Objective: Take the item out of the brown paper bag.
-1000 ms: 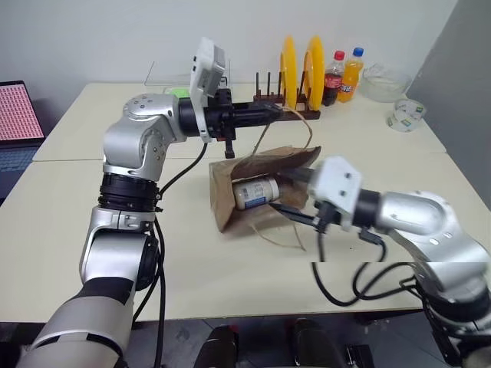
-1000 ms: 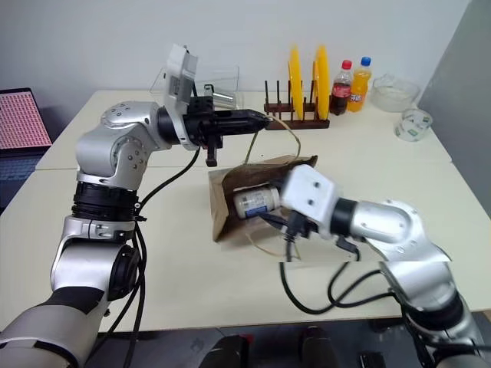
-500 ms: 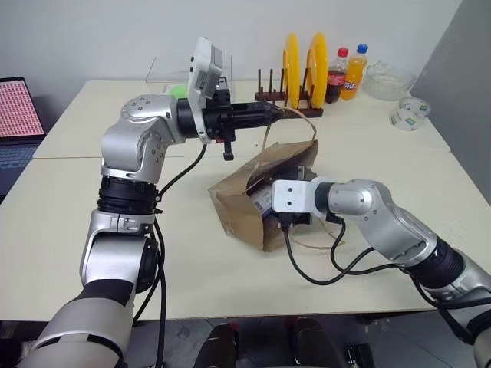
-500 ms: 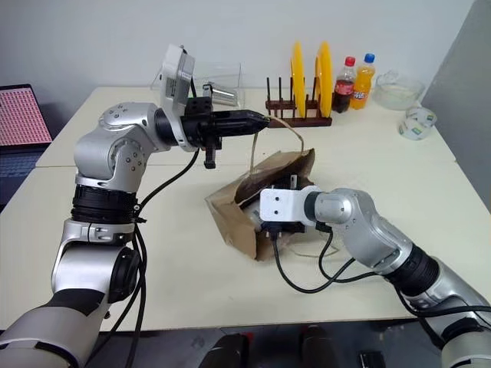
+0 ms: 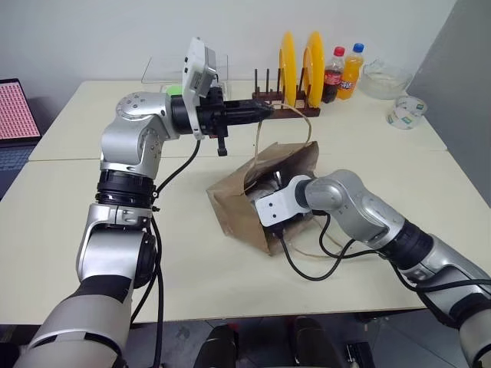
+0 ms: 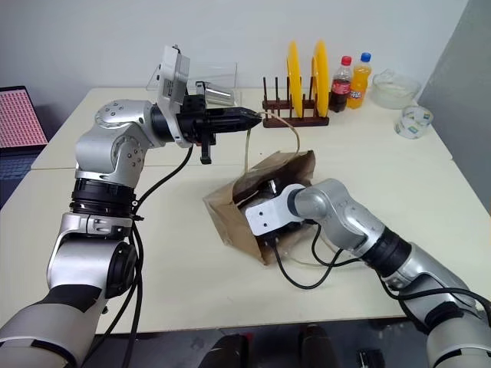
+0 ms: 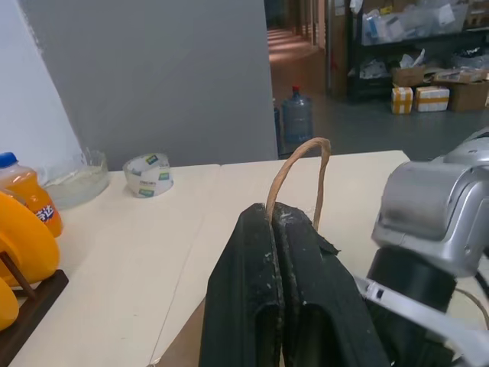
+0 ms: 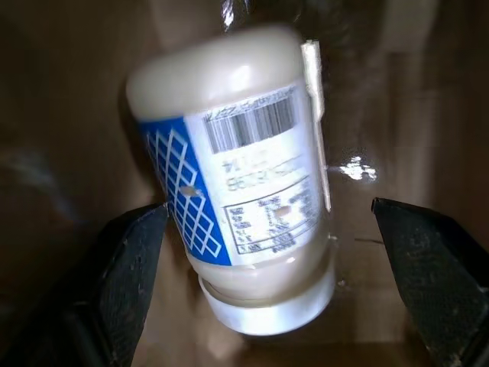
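A: Item (image 8: 243,191) is a whitish plastic squeeze bottle with a blue diamond-pattern label and barcode, lying on its side inside the crumpled brown paper bag (image 5: 244,207), which sits on the beige table (image 5: 92,207).

B: Right gripper (image 8: 267,267)?

A: Reaching into the bag mouth, black fingers (image 8: 126,264) spread wide on either side of the bottle, not touching it. Bottle's labelled side faces the wrist camera.

B: Left gripper (image 5: 265,112)?

A: Raised over the table and pointing sideways, pinched closed on the thin pale loop handle (image 7: 302,164), so that side of the bag is pulled up and the mouth stands open. The second handle (image 5: 311,245) lies loose on the table by the bag.

B: Background?

A: Dark wooden rack with two yellow plates (image 5: 295,61), cola bottle (image 5: 332,73) and orange soda bottle (image 5: 350,70) beside it, clear glass bowl (image 5: 382,80), white-and-green tape roll (image 5: 403,113) near the far right edge. All well apart from the bag.
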